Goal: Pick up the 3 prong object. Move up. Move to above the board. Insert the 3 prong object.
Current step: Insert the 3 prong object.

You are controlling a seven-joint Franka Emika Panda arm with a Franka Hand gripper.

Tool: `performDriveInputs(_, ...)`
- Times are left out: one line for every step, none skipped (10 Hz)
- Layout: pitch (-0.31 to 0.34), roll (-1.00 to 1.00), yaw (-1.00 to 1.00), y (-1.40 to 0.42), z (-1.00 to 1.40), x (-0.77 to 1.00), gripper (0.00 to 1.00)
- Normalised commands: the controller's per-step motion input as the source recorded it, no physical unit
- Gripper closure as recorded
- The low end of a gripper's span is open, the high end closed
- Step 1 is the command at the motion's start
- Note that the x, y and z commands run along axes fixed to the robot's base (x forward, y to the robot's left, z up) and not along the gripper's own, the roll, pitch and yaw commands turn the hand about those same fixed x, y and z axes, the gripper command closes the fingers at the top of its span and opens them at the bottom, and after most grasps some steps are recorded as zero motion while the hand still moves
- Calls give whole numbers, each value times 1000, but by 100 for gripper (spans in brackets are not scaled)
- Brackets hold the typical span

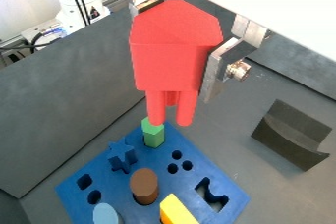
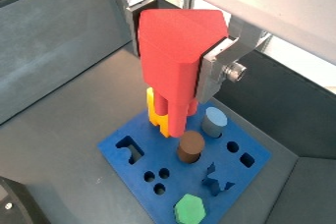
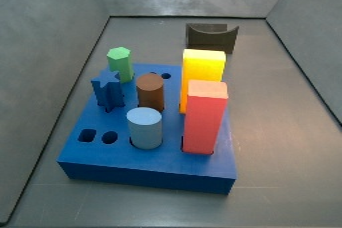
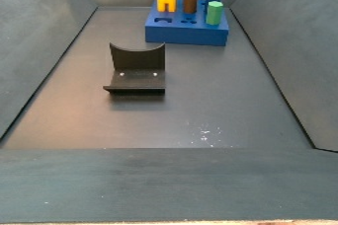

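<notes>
In both wrist views my gripper (image 1: 178, 36) (image 2: 180, 51) is shut on the 3 prong object (image 1: 171, 51) (image 2: 178, 56), a red piece with a blocky head clamped between the silver fingers (image 1: 218, 69) (image 2: 215, 69). Its prongs hang down, well above the board (image 1: 197, 159) (image 2: 138, 164). The board is a thick blue slab with cut-out holes, also seen in both side views (image 3: 147, 162) (image 4: 185, 37). A group of three small round holes (image 2: 155, 179) (image 3: 160, 75) shows open in its top. Neither side view shows the gripper.
Standing in the board are a green hexagon (image 1: 153, 133) (image 3: 119, 62), brown cylinder (image 2: 192, 146) (image 3: 150, 92), yellow block (image 2: 160, 110) (image 3: 203, 67), pale blue cylinder (image 3: 144, 129), blue star peg (image 1: 125, 157) and tall red-orange block (image 3: 205, 117). The fixture (image 1: 296, 135) (image 4: 136, 68) stands on the floor. Grey walls enclose the workspace.
</notes>
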Motion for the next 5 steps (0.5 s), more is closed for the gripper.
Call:
performDriveInputs(-69,0,14,46,-649,0,100)
performDriveInputs(-10,-31,6,149,-1000,94,100)
performDriveInputs(-19,-34,0,157,-1000,149,100)
performDriveInputs(-39,-76,0,134,-1000,229,100)
performDriveInputs(-53,-106,29,103,-969,277,100)
